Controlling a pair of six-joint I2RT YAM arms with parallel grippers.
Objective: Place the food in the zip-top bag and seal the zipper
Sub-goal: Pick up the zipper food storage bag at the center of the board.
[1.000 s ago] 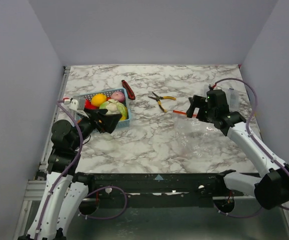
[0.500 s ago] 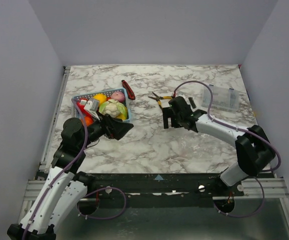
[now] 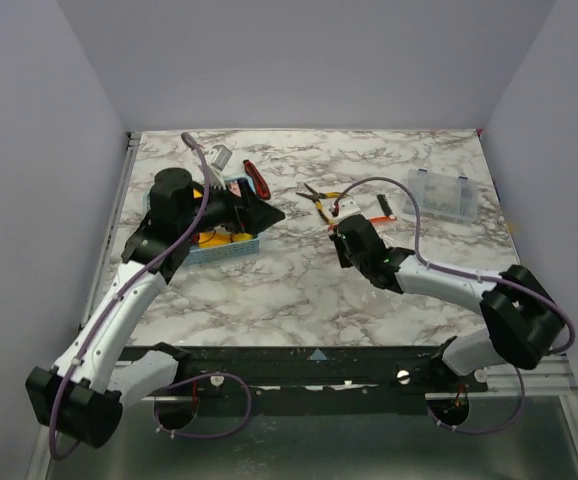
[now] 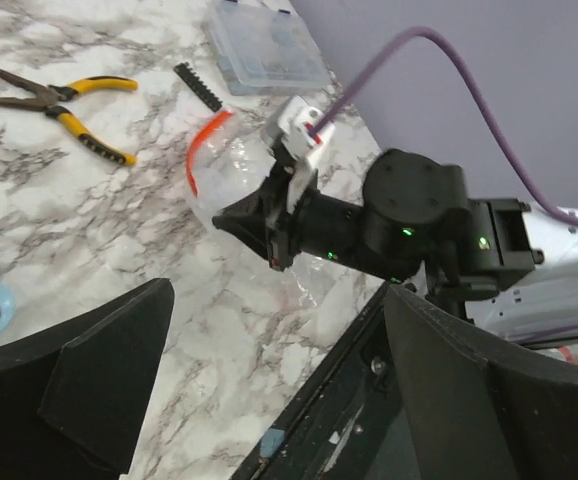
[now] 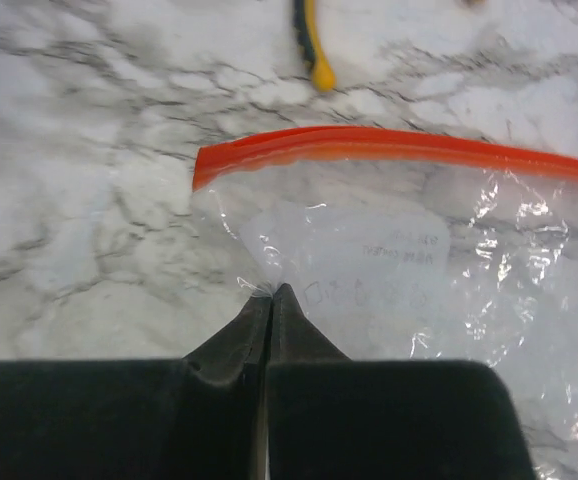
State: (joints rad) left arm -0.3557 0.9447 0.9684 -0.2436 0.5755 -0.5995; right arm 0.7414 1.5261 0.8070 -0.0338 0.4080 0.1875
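Note:
The zip-top bag (image 5: 419, 260) lies flat on the marble, its orange-red zipper (image 5: 399, 148) along the far edge. My right gripper (image 5: 271, 292) is shut on a pinch of the clear plastic just below the zipper's left end. The left wrist view shows this from the side: the right gripper (image 4: 244, 215) nips the bag (image 4: 234, 165) near the curved zipper (image 4: 201, 152). My left gripper (image 4: 274, 320) is open and holds nothing. It hovers beside the blue basket (image 3: 227, 249). The left arm hides most of the food (image 3: 215, 238); some pink and yellow show.
Yellow-handled pliers (image 3: 319, 198) and a dark red-handled knife (image 3: 257, 178) lie behind the basket and the bag. A black comb-like strip (image 3: 384, 207) and a rigid clear compartment box (image 3: 441, 192) sit at the back right. The table's dark front edge (image 4: 319, 390) runs along the near side.
My right gripper came in toward the table's middle, dropped low and shut on the bag. My left arm swung back over the basket, covering the food.

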